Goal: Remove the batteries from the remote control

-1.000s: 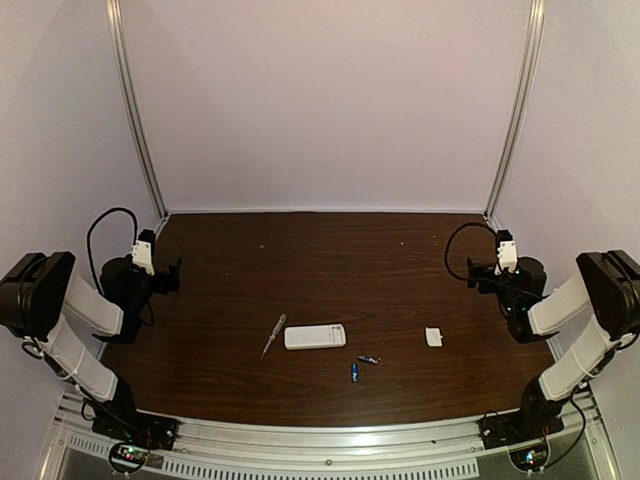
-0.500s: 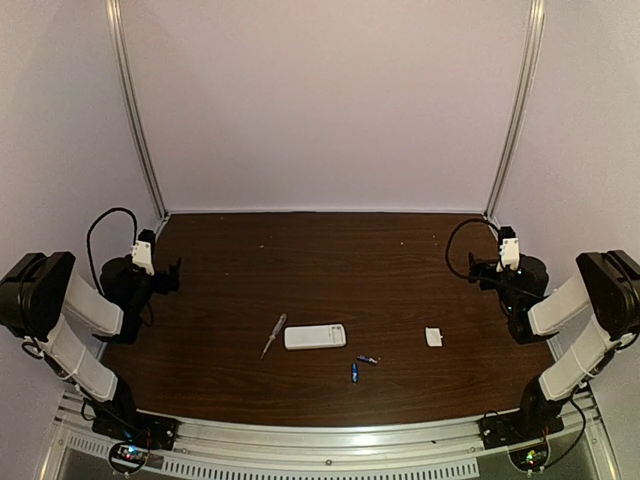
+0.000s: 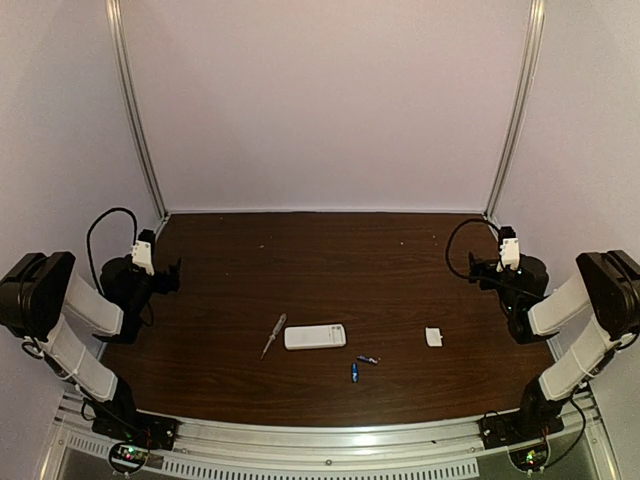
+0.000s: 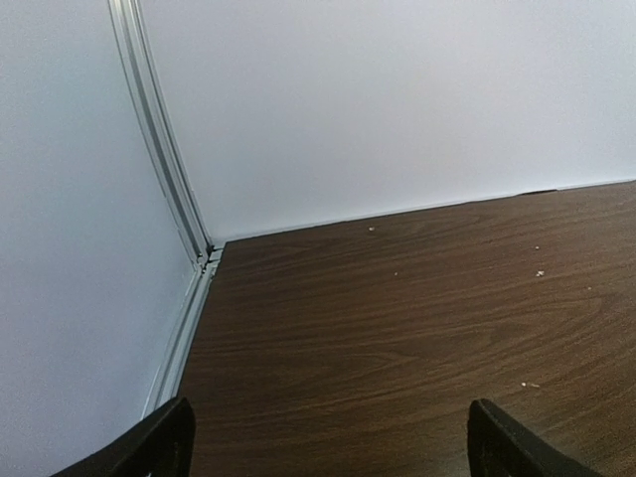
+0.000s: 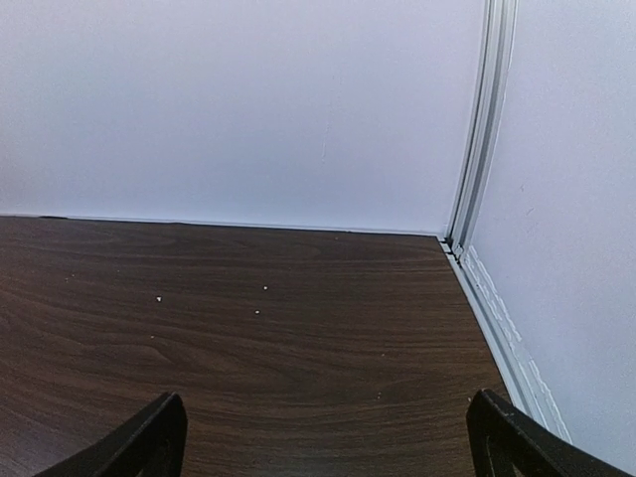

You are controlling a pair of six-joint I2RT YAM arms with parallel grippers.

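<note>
Evidently the batteries (image 3: 368,360) are lying free beside the crosswise remote control (image 3: 315,337), nearer the right end effector (image 3: 477,273). It and the left end effector (image 3: 173,276) are gaping apart, empty.

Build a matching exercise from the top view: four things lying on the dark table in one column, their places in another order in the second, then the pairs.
Things:
1. slim white plastic remote control
2. thin silvery screwdriver
3. small white squarish cover piece
4. two tiny blue and dark batteries

Places:
a. farthest right, alone
b. loose, nearer the front than the remote, off its right end
c. between the screwdriver and the cover piece
d. tilted, just left of the remote

Pairs: 1-c; 2-d; 3-a; 4-b
</note>
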